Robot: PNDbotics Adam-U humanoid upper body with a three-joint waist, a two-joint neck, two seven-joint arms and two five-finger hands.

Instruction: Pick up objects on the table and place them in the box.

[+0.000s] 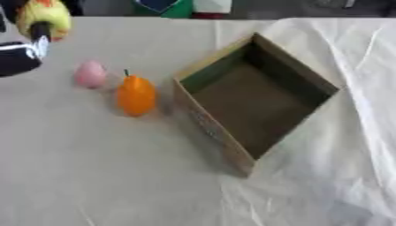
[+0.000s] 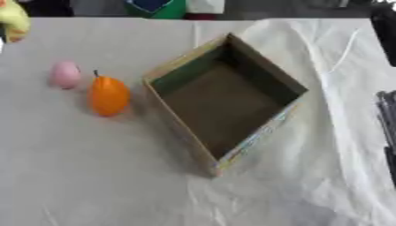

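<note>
An open cardboard box stands turned like a diamond at the middle of the table, and nothing shows inside it. Just left of it lies an orange fruit with a small stem, and a pink egg-shaped object sits a little further left. My left hand is raised at the upper left, away from both, with its fingers curled on a yellow object that has a spot of orange on top. At the right edge of the right eye view my right hand shows only as a sliver, fingers straight.
A white cloth covers the table and lies rumpled at the right and in front of the box. At the far edge stand a green and blue thing and a white and red thing.
</note>
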